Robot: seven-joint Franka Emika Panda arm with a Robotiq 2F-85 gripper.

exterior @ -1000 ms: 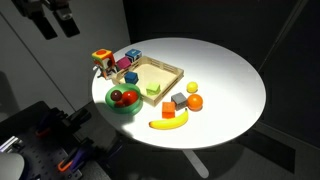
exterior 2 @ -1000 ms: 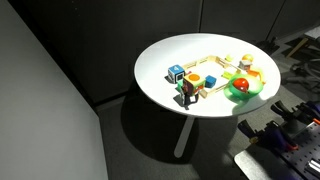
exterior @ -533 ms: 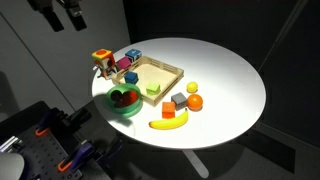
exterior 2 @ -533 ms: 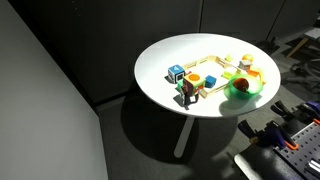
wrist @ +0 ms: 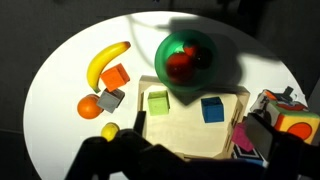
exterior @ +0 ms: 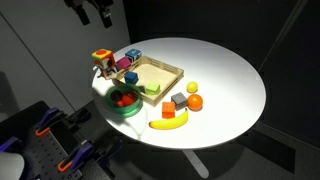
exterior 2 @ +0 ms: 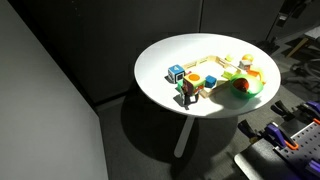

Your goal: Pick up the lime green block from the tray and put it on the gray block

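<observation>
The lime green block (wrist: 158,102) lies in the light-wood tray (wrist: 185,128), beside a blue block (wrist: 212,109). In an exterior view the green block (exterior: 153,89) sits at the tray's (exterior: 160,72) near edge. The dark gray block (exterior: 178,100) stands on the white table just outside the tray, next to a red block (exterior: 168,112); it also shows in the wrist view (wrist: 110,98). My gripper (wrist: 185,160) is open and empty, high above the tray, with dark fingers at the lower frame edge. It hangs at the top of an exterior view (exterior: 95,10).
A green bowl (exterior: 124,100) with red fruit stands beside the tray. A banana (exterior: 168,123), an orange (exterior: 195,101) and a lemon (exterior: 192,88) lie near the gray block. Colourful toy blocks (exterior: 105,63) stand behind the tray. The round table's edge is close.
The arm has moved across the top of the exterior view toward the table. The objects on the table have not moved.
</observation>
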